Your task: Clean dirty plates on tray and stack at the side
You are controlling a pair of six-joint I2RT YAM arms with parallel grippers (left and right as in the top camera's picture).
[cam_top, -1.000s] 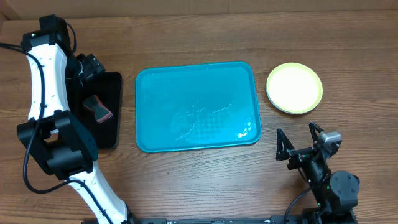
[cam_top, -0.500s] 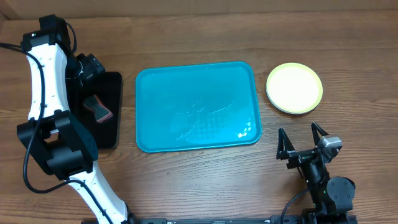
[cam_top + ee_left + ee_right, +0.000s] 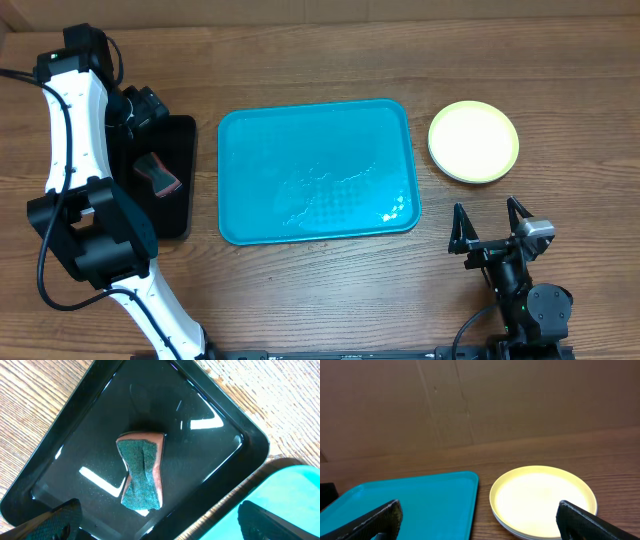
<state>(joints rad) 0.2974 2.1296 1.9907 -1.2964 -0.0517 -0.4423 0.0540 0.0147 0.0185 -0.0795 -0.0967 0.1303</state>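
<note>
The plates (image 3: 473,141) sit in one stack on the bench (image 3: 300,290), just right of the tray (image 3: 320,170) and apart from it, level with its far right corner. We see a yellow-green plate on top. From the right wrist view a paler rim shows beneath it, though we cannot tell how many plates lie under it or their colours. The tray lies flat at the middle of the bench, its turquoise floor glossy with pale streaks toward the right.

The right pincer (image 3: 487,228) is at the near right of the bench, short of the stack and pointing toward it. Its fingers are spread apart and grip nothing.

The left pincer (image 3: 157,515) hangs over the black tray (image 3: 210,465), which lies on the bench just left of the turquoise one. We see its two fingertips wide apart at the lower corners of the wrist view, with nothing held. Below them a sponge (image 3: 141,471) lies loose on the black tray's floor, green scouring face up over a pinkish body, pinched at the waist.
</note>
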